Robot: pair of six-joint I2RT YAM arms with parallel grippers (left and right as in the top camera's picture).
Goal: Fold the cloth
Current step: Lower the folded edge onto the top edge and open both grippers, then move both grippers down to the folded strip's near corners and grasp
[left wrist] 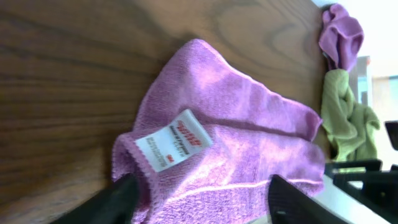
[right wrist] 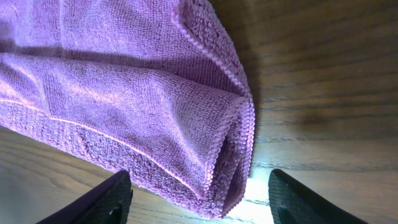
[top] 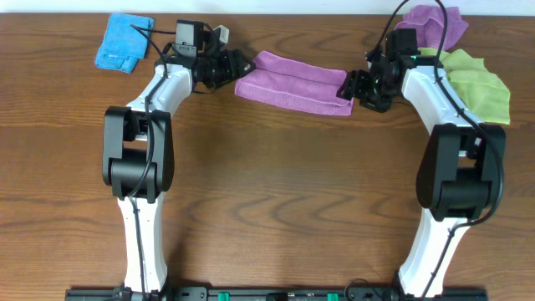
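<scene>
The purple-magenta cloth lies folded into a long strip at the back middle of the table. My left gripper sits at its left end, open, fingers spread either side of the cloth, whose white tag faces up. My right gripper sits at its right end, open, fingers straddling the folded corner without clamping it.
A blue cloth lies at the back left. A bunched purple cloth and a lime-green towel lie at the back right, behind the right arm; both also show in the left wrist view, purple and green.
</scene>
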